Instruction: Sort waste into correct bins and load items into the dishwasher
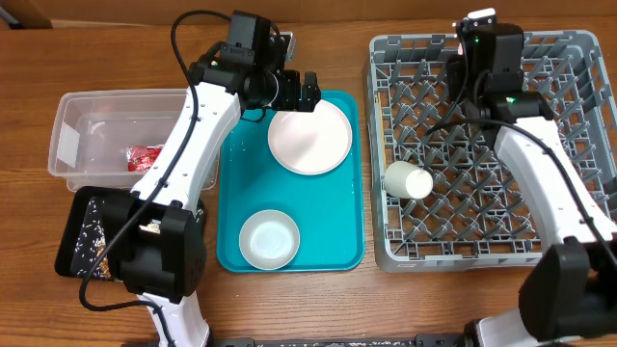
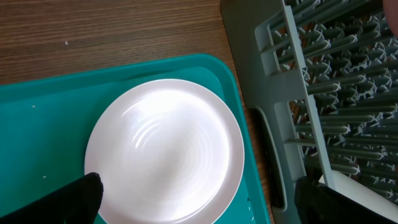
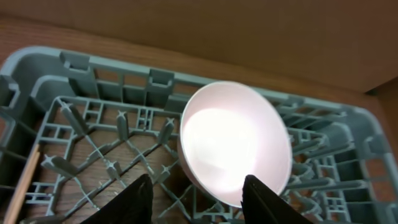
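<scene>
My left gripper (image 1: 301,89) is open, its fingers spread wide above the far edge of the pale plate (image 1: 308,137) (image 2: 165,152) on the teal tray. A white bowl (image 1: 269,239) sits at the tray's near end. The small white cup (image 1: 409,180) lies on its side in the grey dish rack (image 1: 578,58). In the right wrist view a second round white dish (image 3: 235,140) stands on edge among the rack's pegs. My right gripper (image 3: 199,199) is open around its lower rim: the right finger is at the rim, the left is apart.
The clear tub (image 1: 96,135) at the left holds the red wrapper (image 1: 145,156). In front of it the black tray (image 1: 82,236) holds white rice specks and is partly hidden by the left arm's base. The teal tray (image 1: 236,193) lies between the tub and the rack.
</scene>
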Motion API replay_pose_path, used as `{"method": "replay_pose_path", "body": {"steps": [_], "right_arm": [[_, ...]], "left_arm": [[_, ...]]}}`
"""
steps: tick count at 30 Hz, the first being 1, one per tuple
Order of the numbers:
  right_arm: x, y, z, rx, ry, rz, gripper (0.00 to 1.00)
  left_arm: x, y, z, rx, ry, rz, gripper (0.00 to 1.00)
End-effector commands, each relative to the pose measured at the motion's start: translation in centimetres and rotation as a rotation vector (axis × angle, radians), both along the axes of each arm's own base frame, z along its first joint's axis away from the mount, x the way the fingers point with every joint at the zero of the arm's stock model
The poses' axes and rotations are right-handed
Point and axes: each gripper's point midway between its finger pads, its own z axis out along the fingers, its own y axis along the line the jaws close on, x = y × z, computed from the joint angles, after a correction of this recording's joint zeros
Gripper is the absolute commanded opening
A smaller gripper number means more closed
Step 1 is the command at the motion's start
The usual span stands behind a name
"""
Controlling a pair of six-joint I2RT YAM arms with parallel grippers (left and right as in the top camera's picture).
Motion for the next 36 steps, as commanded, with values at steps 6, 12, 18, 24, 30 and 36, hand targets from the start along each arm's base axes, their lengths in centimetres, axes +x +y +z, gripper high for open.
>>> {"method": "replay_pose_path", "body": {"steps": [6,12,18,24,30,36], "right_arm": [[1.2,0.5,-5.1,0.091,0.092,0.06,0.44],[1.3,0.5,-5.5,0.105,0.094,0.046,0.4],[2.0,-0.5,-4.8,0.124,0.051,0.009,0.35],[3.0,-2.1,-3.6,0.125,-0.02,-0.017,0.35],[2.8,-1.5,-5.8,0.163,0.044,0.021,0.35],[3.1,-1.5,-6.1,0.156,0.04,0.024,0.42]], "left_arm": [[0.3,-0.3,1.9,0.002,-0.056,-0.021,1.0],[0.3,-0.3,1.9,0.002,-0.056,-0.02,1.0],[0.3,-0.3,1.9,0.002,-0.056,-0.02,1.0],[0.3,-0.3,1.9,0.002,-0.056,-0.02,1.0],[0.3,-0.3,1.9,0.002,-0.056,-0.02,1.0],[0.3,-0.3,1.9,0.002,-0.056,-0.02,1.0]]}}
